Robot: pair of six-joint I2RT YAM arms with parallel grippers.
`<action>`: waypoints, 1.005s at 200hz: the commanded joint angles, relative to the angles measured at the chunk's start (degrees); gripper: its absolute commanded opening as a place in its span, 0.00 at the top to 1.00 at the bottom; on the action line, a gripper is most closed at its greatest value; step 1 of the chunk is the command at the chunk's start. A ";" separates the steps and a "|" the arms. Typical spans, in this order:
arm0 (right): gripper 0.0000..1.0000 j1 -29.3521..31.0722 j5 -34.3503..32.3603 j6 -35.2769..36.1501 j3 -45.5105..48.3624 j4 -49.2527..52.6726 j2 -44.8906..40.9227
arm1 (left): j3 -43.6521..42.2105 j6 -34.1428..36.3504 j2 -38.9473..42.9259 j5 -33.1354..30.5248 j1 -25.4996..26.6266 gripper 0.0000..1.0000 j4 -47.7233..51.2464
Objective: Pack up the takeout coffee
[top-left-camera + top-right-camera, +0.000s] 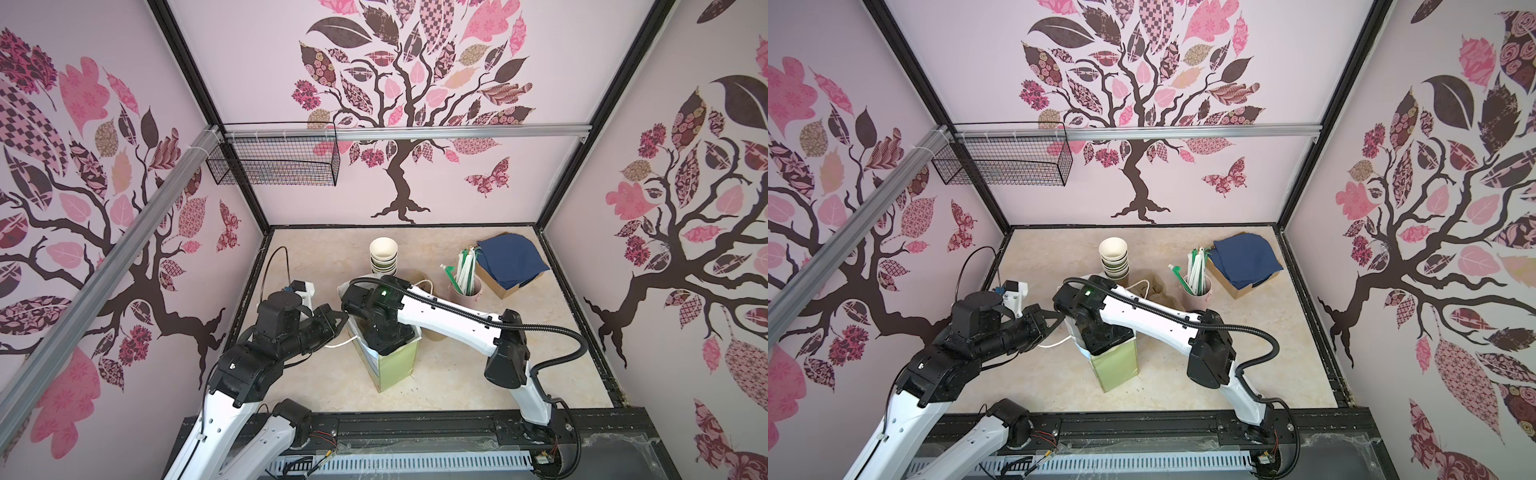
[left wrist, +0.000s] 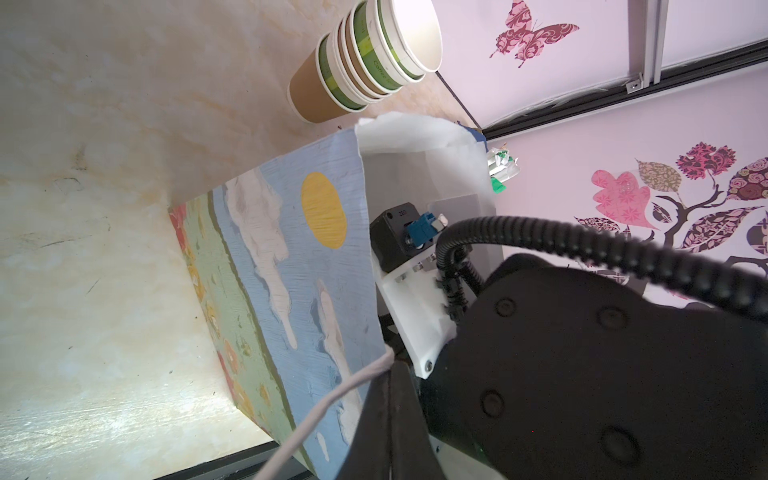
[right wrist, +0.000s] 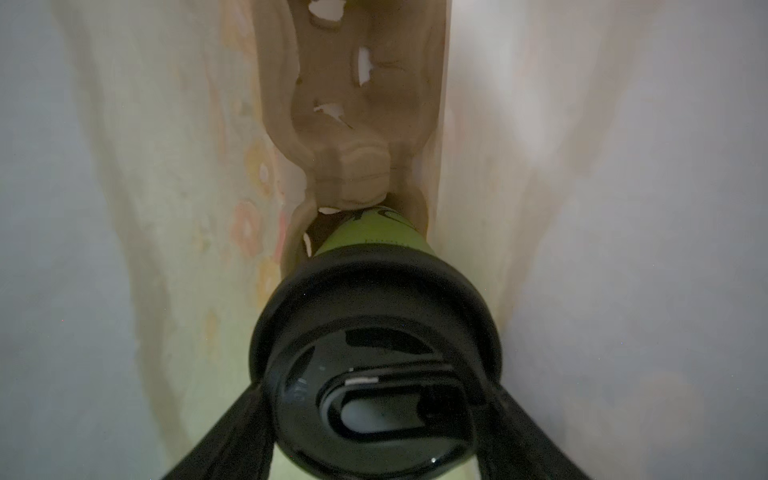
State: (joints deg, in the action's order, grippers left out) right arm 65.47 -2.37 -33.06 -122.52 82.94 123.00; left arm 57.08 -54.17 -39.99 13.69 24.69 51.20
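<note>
On the left, we find the left hand [image 1: 341, 317] closed tight on the left rim of the paper bag [image 1: 395, 368], just beside its white cord handle [image 2: 332, 399]. The bag stands upright on the bench [image 1: 457, 374], mouth open; in both top views the right arm reaches down into it from the right. Inside, the right wrist view shows the right hand [image 3: 376, 399] gripping the takeout coffee [image 3: 370, 241] at its black lid [image 3: 374, 299], one finger on each side. The cup sits deep within the bag, lid toward the mouth, its far end meeting a moulded pulp carrier [image 3: 357, 124] — whether it is seated there we cannot tell. Behind the bag stands a stack of lidless cups [image 1: 383, 253]; further right, a pink holder of wrapped straws [image 1: 467, 286], then a cardboard box under navy cloth [image 1: 509, 259]
</note>
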 commanded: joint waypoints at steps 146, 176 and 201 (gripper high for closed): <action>0.44 0.64 3.99 2.12 8.52 -5.73 2.39 | -1.10 0.91 0.38 -1.13 0.19 1.00 0.92; 0.44 1.85 4.52 2.21 6.42 -4.98 4.15 | -1.14 1.00 0.35 -1.46 0.19 1.00 1.36; 0.44 2.29 5.16 2.04 6.06 -5.32 4.67 | -0.74 1.08 0.29 -2.37 0.19 1.00 2.37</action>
State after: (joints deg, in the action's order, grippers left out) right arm 65.93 -3.01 -31.44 -117.82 79.83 121.73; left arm 57.10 -54.00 -39.75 12.62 24.71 51.94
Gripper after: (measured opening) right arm 0.694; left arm 0.050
